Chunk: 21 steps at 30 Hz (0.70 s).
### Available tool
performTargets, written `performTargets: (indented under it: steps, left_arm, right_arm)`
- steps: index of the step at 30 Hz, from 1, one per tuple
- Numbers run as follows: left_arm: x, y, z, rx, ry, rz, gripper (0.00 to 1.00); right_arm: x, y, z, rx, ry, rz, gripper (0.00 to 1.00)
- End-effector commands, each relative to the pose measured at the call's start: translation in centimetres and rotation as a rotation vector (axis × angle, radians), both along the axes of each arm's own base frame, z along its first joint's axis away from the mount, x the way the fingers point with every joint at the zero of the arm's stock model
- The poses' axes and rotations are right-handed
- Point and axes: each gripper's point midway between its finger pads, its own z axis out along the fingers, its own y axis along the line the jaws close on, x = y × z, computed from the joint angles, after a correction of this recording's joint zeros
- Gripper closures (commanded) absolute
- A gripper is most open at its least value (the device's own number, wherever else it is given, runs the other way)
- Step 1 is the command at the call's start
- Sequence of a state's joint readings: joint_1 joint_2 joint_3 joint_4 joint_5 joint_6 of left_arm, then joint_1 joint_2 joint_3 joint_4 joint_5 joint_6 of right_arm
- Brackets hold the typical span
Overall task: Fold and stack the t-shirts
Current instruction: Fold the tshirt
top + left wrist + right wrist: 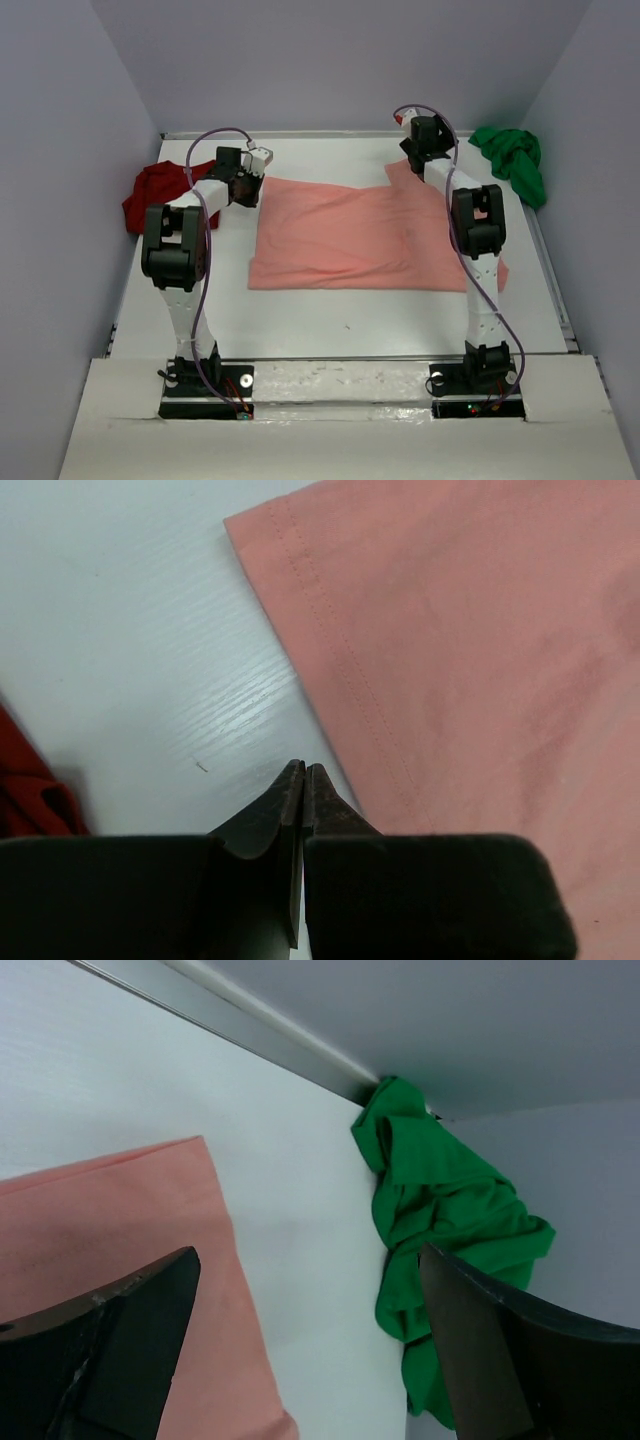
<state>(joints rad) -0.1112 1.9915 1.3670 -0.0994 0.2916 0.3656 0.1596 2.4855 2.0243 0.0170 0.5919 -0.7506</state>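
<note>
The salmon-pink t-shirt (350,235) lies spread flat across the middle of the white table. My left gripper (248,190) is at its far left corner, jaws shut with nothing between them. In the left wrist view the tips (303,768) hover over bare table just beside the shirt's hemmed edge (480,660). My right gripper (412,160) stands open at the shirt's far right corner, holding nothing. Its fingers (150,1300) frame the pink edge (110,1220) and the crumpled green t-shirt (440,1220). That green one (515,160) is bunched in the back right corner. The dark red t-shirt (160,190) is heaped at the left wall (25,790).
Grey-lilac walls (60,150) enclose the table (330,320) on three sides. A raised metal rim (250,1025) runs along the back edge. Both arm bases (205,385) sit at the near edge.
</note>
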Motion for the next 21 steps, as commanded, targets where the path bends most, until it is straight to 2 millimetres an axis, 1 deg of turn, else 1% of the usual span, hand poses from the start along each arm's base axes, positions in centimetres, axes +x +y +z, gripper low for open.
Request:
performTargets:
  steps: [1,2,3,4,5,6,7,8,9,10,11,12,13,14,15,17,18,19,20,21]
  left_arm:
    - [0.2,-0.4,3.7,-0.019,-0.083,-0.019,0.89]
    - [0.3,-0.4,3.9,-0.022,-0.087,-0.020,0.89]
    - [0.3,-0.6,4.0,-0.028,-0.089,-0.024,0.89]
    - [0.3,-0.7,4.1,-0.036,-0.089,-0.023,0.89]
    - [0.3,-0.8,4.3,-0.044,-0.096,-0.028,0.89]
    - [0.3,-1.2,4.4,-0.060,-0.095,-0.042,0.88]
    - [0.2,-1.5,4.3,-0.076,-0.089,-0.048,0.89]
    - [0.4,-1.8,4.8,-0.091,-0.096,-0.060,0.89]
    - [0.5,-2.1,4.7,-0.104,-0.092,-0.067,0.88]
    - [0.5,-2.6,4.9,-0.127,-0.092,-0.082,0.88]
    - [1.1,-2.8,5.1,-0.142,-0.093,-0.078,0.88]
    - [1.3,-3.0,5.1,-0.157,-0.090,-0.074,0.87]
    - [1.6,-3.1,5.2,-0.177,-0.090,-0.070,0.82]
    - [1.8,-3.5,4.9,-0.206,-0.076,-0.076,0.77]
    - [2.2,-3.9,5.7,-0.273,-0.071,-0.085,0.76]
    - [2.8,-4.5,5.9,-0.345,-0.046,-0.107,0.75]
    - [2.7,-4.9,6.2,-0.401,-0.027,-0.118,0.75]
    - [2.8,-5.0,6.2,-0.425,-0.016,-0.124,0.74]
    - [3.3,-5.1,6.0,-0.446,-0.008,-0.126,0.71]
    - [3.6,-5.0,6.0,-0.463,-0.004,-0.122,0.70]
  right_arm:
    - [-0.7,-0.7,8.9,-0.014,-0.203,-0.050,0.05]
    - [-1.3,-1.5,10.8,-0.009,-0.232,-0.066,0.06]
    - [-1.8,-1.7,11.6,-0.007,-0.242,-0.079,0.09]
    - [-2.4,-2.5,11.3,0.001,-0.233,-0.095,0.10]
    - [-3.2,-2.6,13.1,0.009,-0.260,-0.101,0.12]
    - [-3.7,-2.8,13.3,0.012,-0.260,-0.115,0.16]
    - [-4.6,-3.5,12.1,0.036,-0.213,-0.134,0.18]
    - [-5.2,-4.1,11.6,0.063,-0.183,-0.144,0.19]
    - [-5.8,-3.8,11.2,0.095,-0.159,-0.145,0.21]
    - [-6.3,-4.0,11.2,0.170,-0.156,-0.143,0.24]
    - [-7.5,-4.6,9.5,0.195,-0.071,-0.156,0.25]
    - [-7.9,-4.3,9.0,0.218,-0.055,-0.155,0.27]
    - [-8.7,-4.9,8.8,0.241,-0.039,-0.168,0.27]
    - [-9.0,-4.7,8.2,0.251,-0.019,-0.163,0.27]
    - [-9.8,-5.3,6.9,0.250,0.008,-0.181,0.28]
    - [-10.5,-5.3,6.0,0.242,0.038,-0.178,0.28]
    - [-11.1,-6.0,5.2,0.235,0.059,-0.199,0.28]
    - [-11.3,-5.9,4.8,0.240,0.068,-0.195,0.28]
    - [-11.6,-6.4,4.7,0.240,0.071,-0.203,0.28]
    - [-11.8,-6.4,4.6,0.240,0.075,-0.204,0.28]
